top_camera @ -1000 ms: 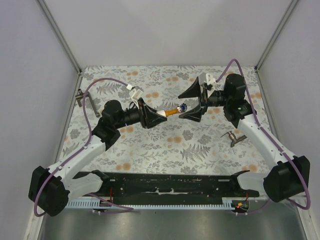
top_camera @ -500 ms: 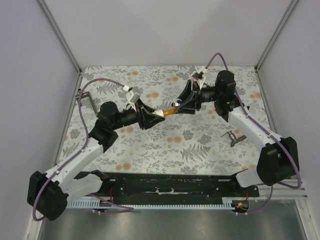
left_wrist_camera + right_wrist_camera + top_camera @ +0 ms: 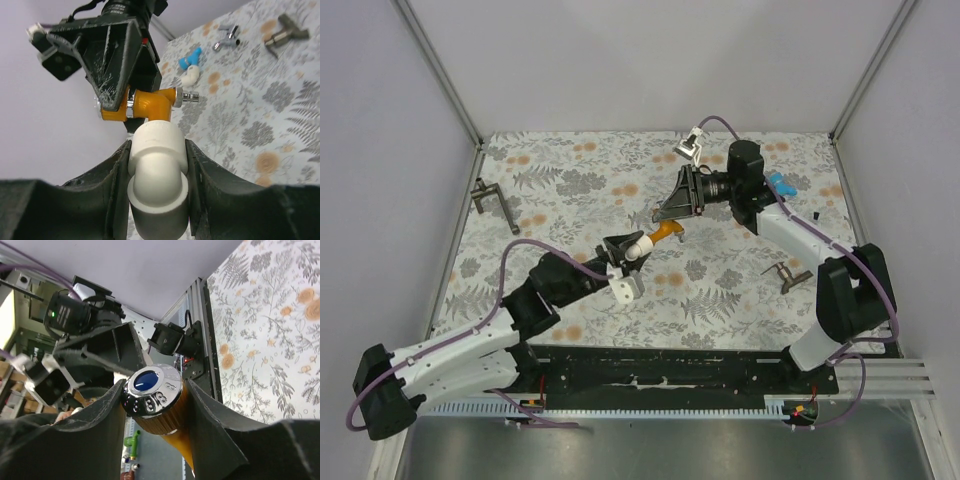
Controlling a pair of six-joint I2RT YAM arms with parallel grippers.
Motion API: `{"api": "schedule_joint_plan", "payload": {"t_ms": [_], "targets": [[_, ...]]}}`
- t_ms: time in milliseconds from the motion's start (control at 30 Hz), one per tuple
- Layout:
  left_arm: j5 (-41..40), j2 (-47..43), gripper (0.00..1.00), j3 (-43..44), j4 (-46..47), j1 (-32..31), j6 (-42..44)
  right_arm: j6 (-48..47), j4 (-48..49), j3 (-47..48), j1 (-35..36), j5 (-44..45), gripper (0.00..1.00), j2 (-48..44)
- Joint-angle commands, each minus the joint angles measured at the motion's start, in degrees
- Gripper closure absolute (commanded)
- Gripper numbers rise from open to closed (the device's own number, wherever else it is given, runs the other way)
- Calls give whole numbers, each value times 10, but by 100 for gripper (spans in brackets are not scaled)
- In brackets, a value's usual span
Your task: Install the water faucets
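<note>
Left gripper (image 3: 157,172) is clamping the white elbow (image 3: 157,142); right gripper (image 3: 156,407), at two o'clock, is pinching the orange faucet (image 3: 148,104); likely light, stiff, slick; its knob (image 3: 149,384) is offering purchase.

surface: table under a cloth printed with grey ferns and orange blossoms (image 3: 720,290) | left: dark metal angled lever handle (image 3: 492,203), near the wall | right: second dark metal lever handle (image 3: 788,275) | far right: small blue plastic piece (image 3: 779,184), small white plastic piece (image 3: 190,76) just beside it, small chrome fitting (image 3: 227,37) near both
</note>
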Motion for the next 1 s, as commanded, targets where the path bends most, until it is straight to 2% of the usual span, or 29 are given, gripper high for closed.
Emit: {"api": "schedule_joint_plan", "payload": {"t_ms": [0,67,200,233,333,400,433,567,700,867,967], "targets": [[-129,9,98,-49,90,-38,251,93,-19,23,-12,39,100,23],[-141,14,98,-56,111,-44,251,91,-30,27,-12,40,100,31],[-151,2,98,-75,146,-44,190,86,-28,32,-12,43,100,39],[-155,-2,98,-80,152,-44,167,88,-18,32,-14,46,92,41],[-201,-19,98,-71,141,-42,25,102,59,32,-14,52,63,37],[-214,-31,98,-65,105,-34,-61,107,100,32,-20,59,30,33],[-211,-39,98,-65,96,-28,-114,106,117,32,-24,62,2,30],[-190,-68,98,-71,69,1,-279,96,182,21,-42,62,2,19],[-130,-83,98,-72,55,66,-434,55,198,7,-51,58,2,-3],[7,-64,98,-64,73,174,-624,-92,127,-14,-52,55,2,-45],[83,-38,98,-47,96,221,-697,-219,50,-36,-50,71,2,-77]]}}
